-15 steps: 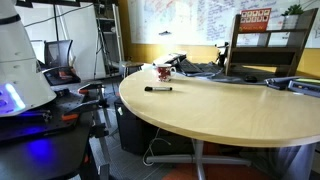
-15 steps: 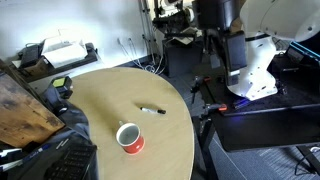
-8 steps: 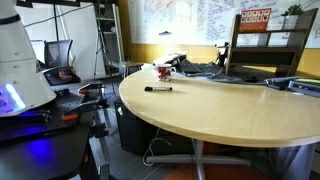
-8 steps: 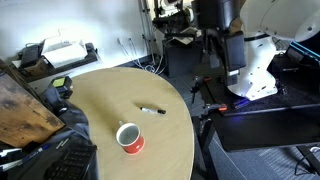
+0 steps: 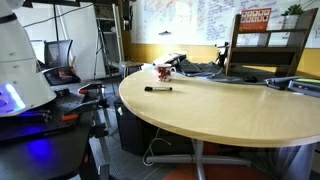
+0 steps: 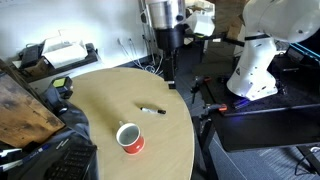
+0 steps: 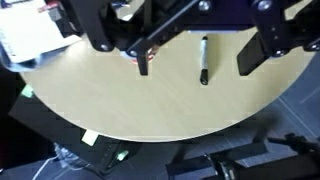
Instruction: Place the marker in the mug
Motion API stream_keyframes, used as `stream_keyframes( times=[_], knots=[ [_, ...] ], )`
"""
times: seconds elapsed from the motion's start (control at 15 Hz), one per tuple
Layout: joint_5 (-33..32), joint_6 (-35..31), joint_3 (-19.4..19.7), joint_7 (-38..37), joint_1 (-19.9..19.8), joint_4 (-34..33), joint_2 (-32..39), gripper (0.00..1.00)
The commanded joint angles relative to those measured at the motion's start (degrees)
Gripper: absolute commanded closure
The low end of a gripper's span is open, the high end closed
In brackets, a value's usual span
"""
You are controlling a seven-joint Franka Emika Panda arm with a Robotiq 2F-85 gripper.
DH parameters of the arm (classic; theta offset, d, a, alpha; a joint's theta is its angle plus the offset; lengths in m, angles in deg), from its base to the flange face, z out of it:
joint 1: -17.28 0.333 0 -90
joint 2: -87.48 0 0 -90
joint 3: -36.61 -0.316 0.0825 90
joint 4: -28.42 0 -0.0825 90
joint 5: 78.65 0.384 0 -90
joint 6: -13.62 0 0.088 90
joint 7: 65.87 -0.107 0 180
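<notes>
The thin black marker [image 6: 152, 110] lies flat on the round wooden table [image 6: 100, 100], also seen in an exterior view [image 5: 158, 89]. The whitish mug with red markings [image 6: 129, 137] stands upright a little beyond it, also seen in an exterior view [image 5: 163, 71]. My gripper [image 6: 171, 78] hangs above the table's edge, open and empty. In the wrist view the gripper [image 7: 194, 68] is high over the table, and the marker [image 7: 204, 60] lies between its two dark fingers [image 7: 143, 64]. The gripper's body hides most of the mug there.
A keyboard [image 5: 200, 69] and a dark shelf unit [image 5: 262, 50] sit at the table's far side. A wooden board [image 6: 20, 105] and dark clutter lie by the table. The robot's white base [image 6: 255, 60] stands next to the table. An office chair [image 5: 62, 62] stands off the table.
The arm has swung across from beside the white base to above the table's edge near the marker. Marker and mug have not moved.
</notes>
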Motion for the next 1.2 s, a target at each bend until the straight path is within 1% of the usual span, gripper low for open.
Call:
stream_keyframes(
  times=[0.0, 0.13, 0.2, 0.27, 0.33, 0.4, 0.53, 0.67, 0.8, 1.07, 1.13],
  knots=[
    [-3.6, -6.0, 0.1, -6.6, -2.4, 0.5, 8.3, 0.00],
    [-3.4, -12.0, 1.3, -6.6, -2.4, 0.7, 14.6, 0.00],
    [-3.1, -15.5, 2.1, -5.1, -2.1, 0.3, 18.3, 0.00],
    [-4.8, -19.3, 2.5, -6.0, -2.2, -0.1, 21.5, 0.00],
    [-4.2, -21.8, 3.3, -4.9, -1.8, -1.0, 24.9, 0.00],
    [-5.2, -24.8, 4.2, -6.1, -1.7, -1.7, 28.1, 0.00],
    [-7.5, -28.9, 6.7, -7.1, -0.9, -3.7, 33.6, 0.00],
    [-7.7, -30.6, 8.9, -5.1, -0.3, -6.9, 38.7, 0.00],
    [-7.8, -30.6, 10.3, -3.2, 0.2, -10.5, 43.2, 0.00],
    [-8.3, -29.9, 13.1, -3.9, 2.3, -16.8, 49.6, 0.00],
    [-8.8, -29.6, 14.1, -4.5, 3.3, -18.0, 50.7, 0.12]
  ],
)
